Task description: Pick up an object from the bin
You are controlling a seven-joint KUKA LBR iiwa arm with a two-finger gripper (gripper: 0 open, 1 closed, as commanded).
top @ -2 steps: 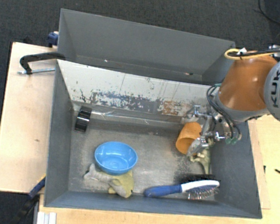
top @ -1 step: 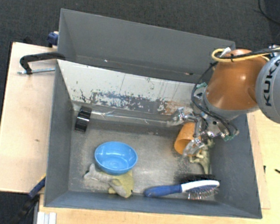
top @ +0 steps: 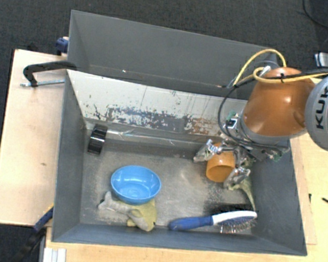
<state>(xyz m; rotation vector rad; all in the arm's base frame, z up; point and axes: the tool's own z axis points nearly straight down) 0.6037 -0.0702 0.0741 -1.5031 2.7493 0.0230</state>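
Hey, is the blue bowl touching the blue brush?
Apart. The camera view shows bare bin floor between the blue bowl and the blue brush.

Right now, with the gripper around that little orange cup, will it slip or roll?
The orange cup looks like smooth, hard plastic, so it may slip from the gripper. It seems small and hollow, so probably light. Being round and tilted on its side, it would likely roll if dropped.

The grey bin (top: 71, 163) holds a black roll (top: 97, 139) at back left, a blue bowl (top: 135, 184) touching a beige rag (top: 136, 215), and a blue-handled brush (top: 212, 219) in front.
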